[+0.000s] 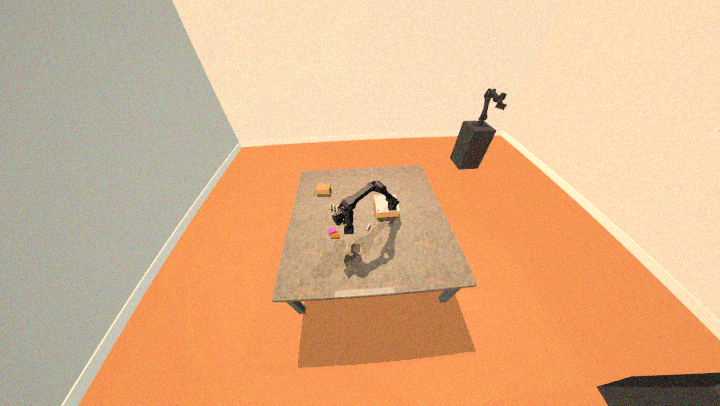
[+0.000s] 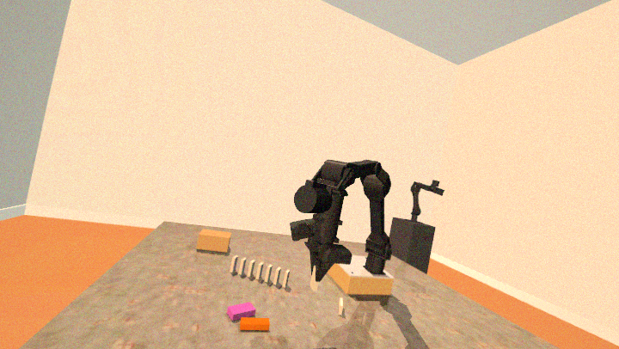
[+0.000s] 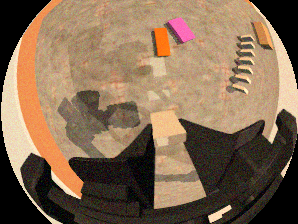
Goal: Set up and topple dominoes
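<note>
A row of several cream dominoes point(image 2: 260, 272) point(image 1: 332, 206) point(image 3: 241, 64) stands upright on the table point(image 2: 151, 285) point(image 1: 418, 252). My gripper point(image 2: 315, 277) point(image 1: 347, 229) point(image 3: 166, 137) points straight down and is shut on one cream domino point(image 2: 314, 284) point(image 3: 165, 123). It holds the domino upright in the air, just right of the row's near end. Another single domino point(image 2: 340, 306) point(image 1: 368, 227) stands alone on the table, in front of the arm's base block point(image 2: 359, 284) point(image 1: 385, 215).
A pink block point(image 2: 241, 310) point(image 3: 180, 30) point(image 1: 332, 230) and an orange block point(image 2: 254, 323) point(image 3: 161, 40) point(image 1: 335, 236) lie flat in front of the row. A tan box point(image 2: 213, 240) point(image 1: 323, 189) point(image 3: 261, 34) sits beyond the row's far end.
</note>
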Robot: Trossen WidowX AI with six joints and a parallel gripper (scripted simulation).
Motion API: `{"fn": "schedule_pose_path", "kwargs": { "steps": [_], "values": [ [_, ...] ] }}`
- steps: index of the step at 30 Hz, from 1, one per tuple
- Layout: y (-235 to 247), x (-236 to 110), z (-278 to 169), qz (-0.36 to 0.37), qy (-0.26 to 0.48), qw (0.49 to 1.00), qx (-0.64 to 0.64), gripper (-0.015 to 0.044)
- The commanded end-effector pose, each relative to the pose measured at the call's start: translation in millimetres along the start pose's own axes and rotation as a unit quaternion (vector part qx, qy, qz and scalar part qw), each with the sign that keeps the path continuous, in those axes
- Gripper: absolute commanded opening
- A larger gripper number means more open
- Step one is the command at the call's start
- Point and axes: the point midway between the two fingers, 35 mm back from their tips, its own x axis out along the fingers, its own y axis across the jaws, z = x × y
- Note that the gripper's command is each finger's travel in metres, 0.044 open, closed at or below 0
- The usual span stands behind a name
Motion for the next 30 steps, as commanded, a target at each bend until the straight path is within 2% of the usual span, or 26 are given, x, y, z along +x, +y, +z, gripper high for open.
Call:
{"fn": "schedule_pose_path", "kwargs": {
  "steps": [1, 7, 13, 19, 25, 30],
  "values": [
    [-2.5, -24.8, -5.2, 0.001, 0.004, 1.0, -0.003, 0.0107],
    [-14.2, -25.6, -2.3, 0.0, 0.004, 1.0, 0.011, 0.0107],
    [-119.9, -29.6, 3.7, -0.005, 0.002, 0.991, 0.131, 0.0107],
    [-214.2, -25.8, -23.9, -0.009, 0.001, 0.968, 0.249, 0.0107],
    [-223.2, -21.1, -27.7, -0.009, 0.001, 0.965, 0.261, 0.0107],
    [-223.4, 6.3, -23.0, -0.009, 0.001, 0.965, 0.261, 0.0107]
  ]
}}
